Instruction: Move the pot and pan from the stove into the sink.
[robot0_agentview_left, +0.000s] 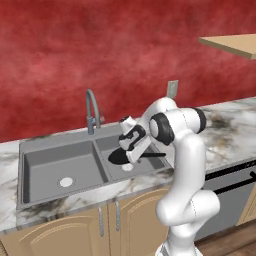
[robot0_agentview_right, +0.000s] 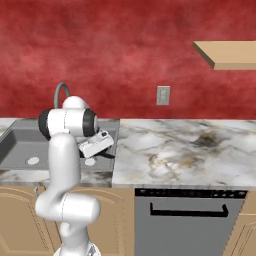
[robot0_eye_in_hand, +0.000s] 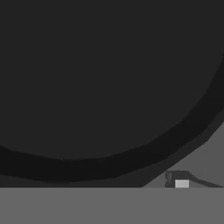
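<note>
A: Pan (robot0_agentview_left: 117, 156) sits in the sink's (robot0_agentview_left: 60, 165) right basin, pincer (robot0_agentview_left: 128, 162) right over it. Dropped?
B: Looks like it, but can't tell the jaws. 1 down; next, the pot.

We are seeing flat, even rendered light in both base views, with no glare and soft, low-resolution edges. Just below the gripper (robot0_agentview_left: 131, 159), the pan (robot0_eye_in_hand: 100, 83) is rendering dark and nearly featureless.
</note>
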